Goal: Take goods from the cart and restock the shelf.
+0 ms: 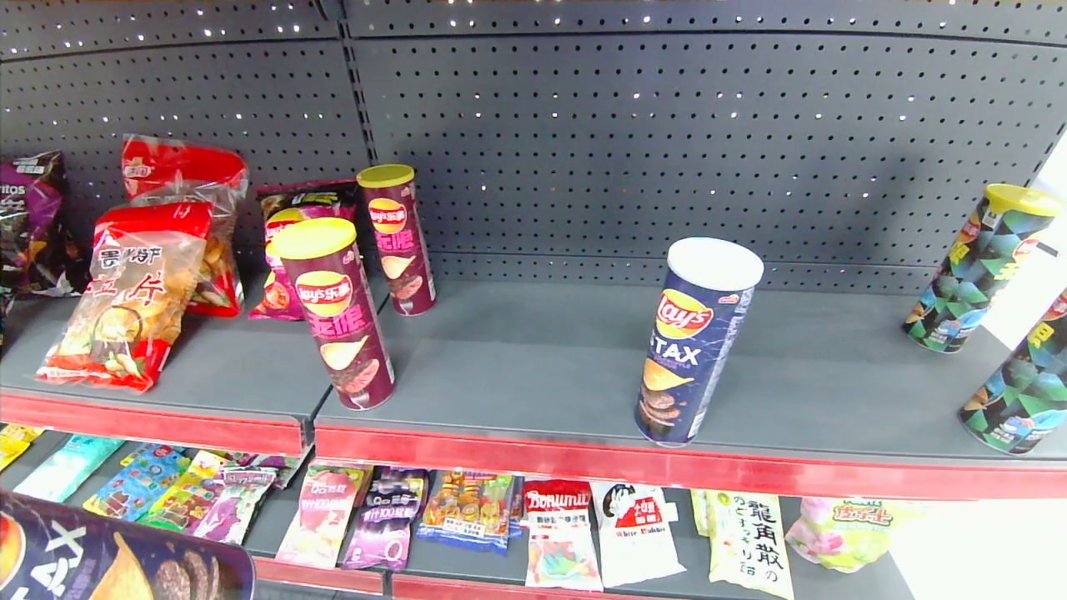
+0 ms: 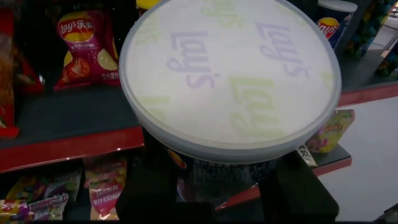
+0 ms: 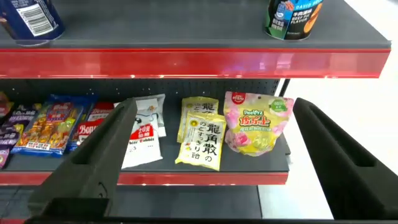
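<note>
1. The left gripper (image 2: 224, 190) is clenched on the held can (image 2: 230, 68). A dark finger presses each side of its dark blue body just under the white lid, and the lid faces the wrist camera.
2. In the head view the held can lies tilted at the lower left corner, in front of and below the red edge of the top shelf (image 1: 517, 367). It rests on no shelf.
3. The right gripper (image 3: 214, 106) is released, its fingers spread wide with nothing between them. It sits level with the lower shelf (image 3: 205, 179), under the top shelf's red edge.
4. Beyond those fingers a yellow packet (image 3: 202, 134) and a pink packet (image 3: 256, 121) lie side by side on the lower shelf. More packets lie in a row along it.
5. On the top shelf a blue can (image 1: 696, 342) with a white lid stands upright near the front edge, right of the middle.
6. Well to its left stand two maroon cans with yellow lids. The front can (image 1: 338, 312) is near the edge and the back can (image 1: 398, 239) is close to the rear panel, and they do not touch.
7. Further left, red bags (image 1: 125, 300) lean one in front of the other.
8. At the right end stand two patterned cans (image 1: 979, 267), one nearer the front than the other.
</note>
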